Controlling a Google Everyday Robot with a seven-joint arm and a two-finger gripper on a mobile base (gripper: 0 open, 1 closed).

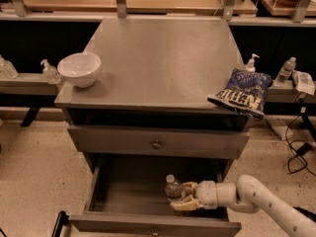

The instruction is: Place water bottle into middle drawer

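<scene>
camera view: the grey cabinet (163,58) fills the middle of the scene, and everything here is placed against it. on the cabinet's top, at the left edge, sits a white bowl (79,69); at the top's right front corner lies a blue chip bag (240,92), hanging a little over the edge. under the top is a closed drawer front (157,143) with a small round knob. below that, the cabinet's lowest tier, the middle drawer (123,194), is pulled out toward the camera, its floor bare on the left side

the white arm (266,201) reaches in from the cabinet's lower right, and the gripper (178,196) is inside the open drawer, toward the right of its middle. its two pale fingers (187,185) are spreading around the water bottle (173,187) – one above the bottle's body and one below it – so the gripper is letting go of the bottle, not holding it. the bottle stands roughly upright, white cap upward, within the drawer's walls and near its front edge. whether its base rests on the drawer floor or hangs just above it, i cannot tell

judging from this, the task is nearly done: the drawer is open and the bottle is already inside its bounds. what is left, by my reading, is to let the fingers finish spreading and draw the arm back out of the cabinet without tipping the bottle – its light crinkled plastic could topple or roll
</scene>
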